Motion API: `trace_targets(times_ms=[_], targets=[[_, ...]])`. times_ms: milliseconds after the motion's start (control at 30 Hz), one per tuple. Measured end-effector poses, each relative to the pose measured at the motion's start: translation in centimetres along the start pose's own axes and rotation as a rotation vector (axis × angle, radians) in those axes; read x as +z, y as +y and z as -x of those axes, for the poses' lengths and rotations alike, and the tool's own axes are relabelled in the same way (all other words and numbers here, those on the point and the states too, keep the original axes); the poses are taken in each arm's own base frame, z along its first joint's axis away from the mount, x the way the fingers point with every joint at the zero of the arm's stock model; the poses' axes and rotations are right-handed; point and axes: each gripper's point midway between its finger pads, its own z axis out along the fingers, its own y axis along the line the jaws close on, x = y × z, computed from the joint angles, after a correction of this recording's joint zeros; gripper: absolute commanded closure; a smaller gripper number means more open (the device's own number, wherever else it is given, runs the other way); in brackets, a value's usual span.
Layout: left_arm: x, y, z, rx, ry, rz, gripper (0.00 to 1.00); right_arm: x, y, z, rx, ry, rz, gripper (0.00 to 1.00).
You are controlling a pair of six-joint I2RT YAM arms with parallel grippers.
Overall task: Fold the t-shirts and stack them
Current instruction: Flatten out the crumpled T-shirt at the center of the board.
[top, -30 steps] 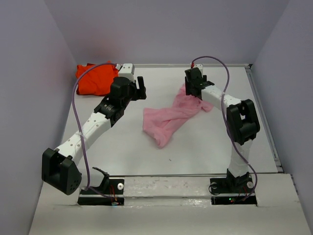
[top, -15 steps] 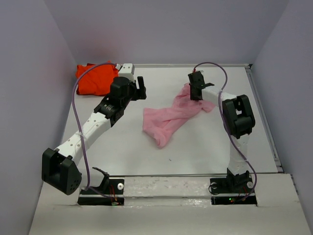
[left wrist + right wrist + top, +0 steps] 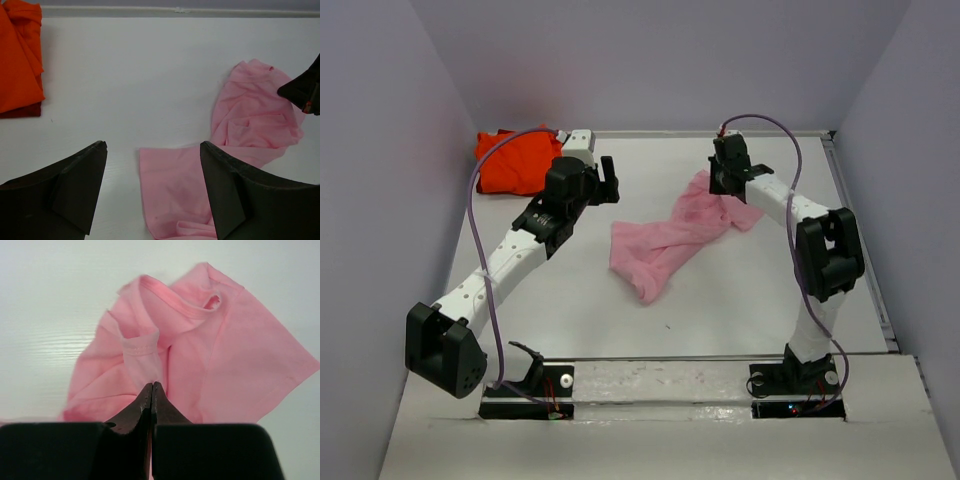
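Observation:
The light pink t-shirt [image 3: 665, 240] lies crumpled in a diagonal strip mid-table. My right gripper [image 3: 723, 185] is at its far right end, near the collar. In the right wrist view its jaws [image 3: 152, 385] are pressed together on a raised fold of the pink t-shirt [image 3: 240, 340]. The orange-red t-shirt [image 3: 515, 160] lies bunched in the far left corner. My left gripper [image 3: 610, 180] hovers open between the two shirts. In the left wrist view the left gripper [image 3: 152, 146] holds nothing, with the pink t-shirt [image 3: 250, 120] ahead on the right and the orange-red one [image 3: 17, 65] at the left edge.
The white table [image 3: 620, 320] is walled at the back and both sides by grey panels. Both arm bases [image 3: 650, 385] sit along the near edge. A purple cable loops over each arm. The right gripper's tip [image 3: 305, 90] shows at the right edge of the left wrist view.
My right gripper has shut on the pink shirt's far end and drawn back slightly; the shirt's lower end shifted a little left. The left arm has not moved.

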Motion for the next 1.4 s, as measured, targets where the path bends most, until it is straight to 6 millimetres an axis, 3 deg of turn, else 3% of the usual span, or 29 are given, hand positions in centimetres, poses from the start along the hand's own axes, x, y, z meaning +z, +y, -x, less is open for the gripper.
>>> trace_targets(times_ms=[167,400,533,733,867,933,1033,1100,1267,1333,1400], targets=[[0.0,0.0,0.0,0.000,-0.001,0.000,0.16,-5.1,3.5,3.6,-0.010,-0.112,0.106,1.00],[0.0,0.0,0.0,-0.001,-0.001,-0.001,0.16,-11.8,7.9,6.4,-0.066,-0.232,0.228,1.00],[0.0,0.0,0.0,-0.001,-0.001,-0.001,0.16,-14.6,7.9,9.5,-0.085,-0.311,0.214,1.00],[0.0,0.0,0.0,-0.001,-0.001,-0.002,0.16,-20.6,6.0,16.2,-0.071,-0.492,0.164,1.00],[0.0,-0.1,0.0,-0.001,0.000,-0.008,0.16,-24.3,4.7,19.3,-0.051,-0.593,0.138,1.00],[0.0,-0.2,0.0,-0.001,0.001,-0.009,0.16,-25.3,3.9,19.8,-0.043,-0.616,0.114,1.00],[0.0,-0.2,0.0,-0.001,0.001,-0.009,0.16,-25.2,2.9,19.1,-0.040,-0.615,0.069,1.00],[0.0,-0.2,0.0,-0.001,0.001,-0.009,0.16,-23.8,2.1,17.3,-0.049,-0.573,0.028,1.00],[0.0,-0.2,0.0,-0.001,0.001,-0.010,0.16,-17.9,0.7,9.0,-0.097,-0.382,-0.052,1.00],[0.0,-0.2,0.0,-0.001,0.001,-0.013,0.16,-15.2,0.1,4.2,-0.125,-0.269,-0.075,1.00],[0.0,-0.3,0.0,-0.001,0.003,-0.018,0.16,-14.1,-0.3,1.5,-0.137,-0.204,-0.085,1.00]])
